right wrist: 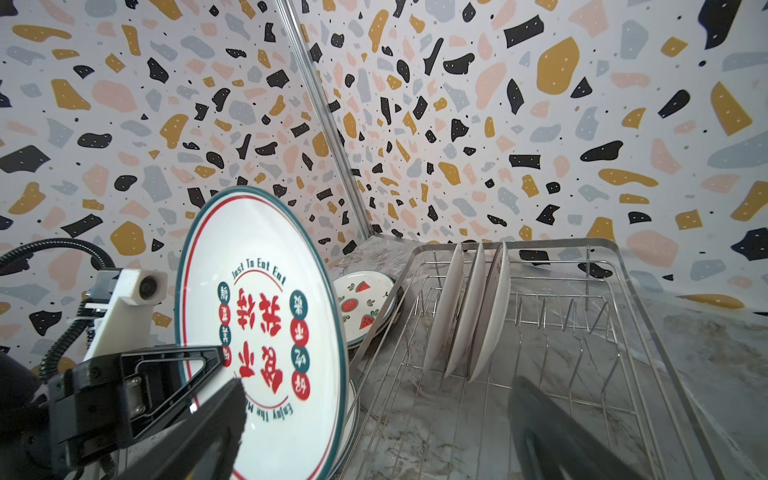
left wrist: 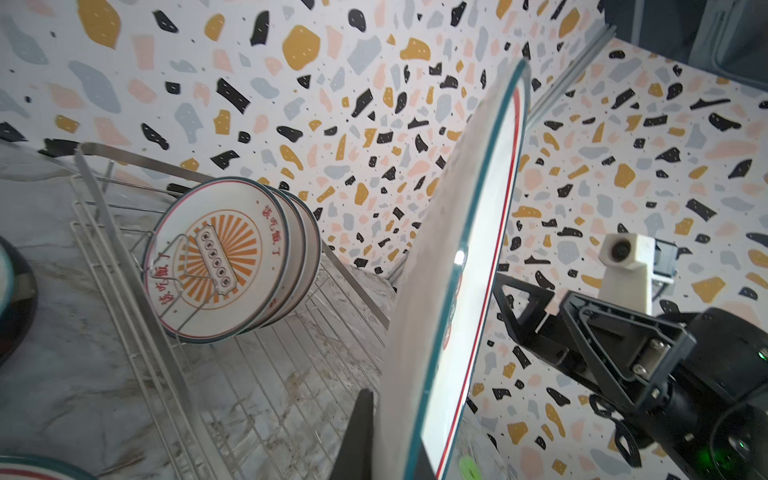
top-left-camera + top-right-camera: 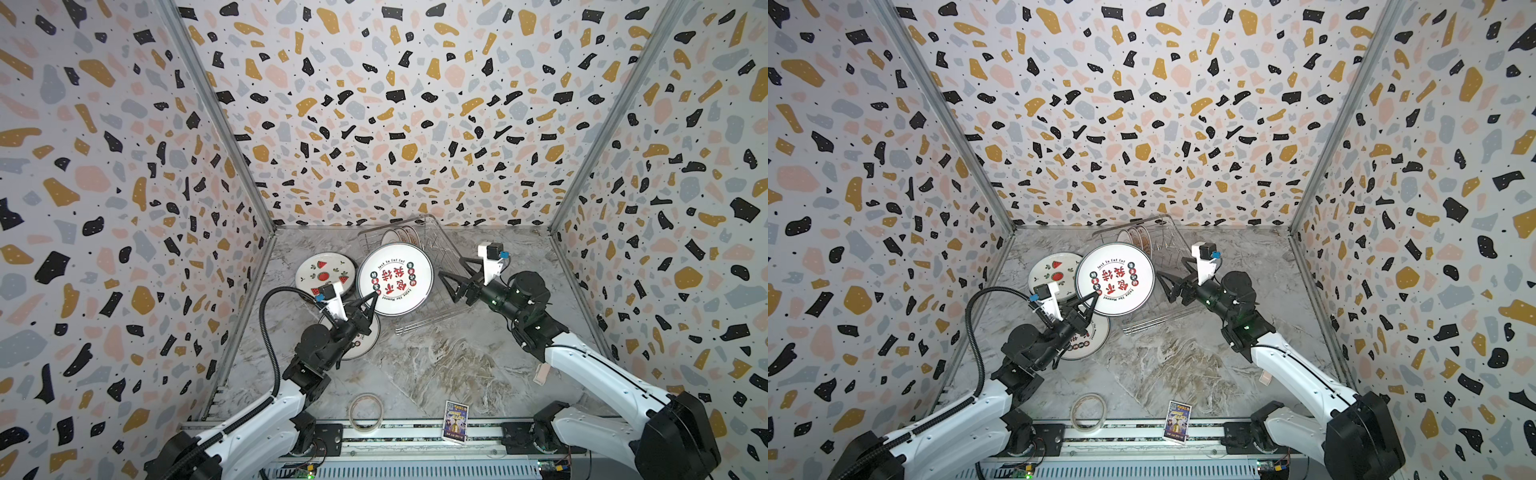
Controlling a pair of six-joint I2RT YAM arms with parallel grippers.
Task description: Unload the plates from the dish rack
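- Tape ring (image 3: 365,411) and a small card (image 3: 456,419) lie at the front edge of the counter (image 3: 436,365), away from the work.
- Left tool (image 3: 373,297) is clamped on the rim of a big plate (image 3: 395,279) with red lettering. It holds the plate tilted on edge in the air by the rack's left edge.
- Just below that tool, another lettered plate (image 3: 1090,345) lies flat on the counter. A watermelon plate (image 3: 322,272) sits further back on the left.
- Right tool (image 3: 451,286) has its jaws wide apart and holds nothing. It hangs just beside the big plate, over the rack (image 1: 557,242).
- Three sunburst plates (image 2: 212,257) stand upright at the rack's far end.
- Step in hand, I'd say, is setting the big plate down. It wants laying flat on the lettered plate, gently, before the tool lets go. The right tool looks free to fetch a standing one.
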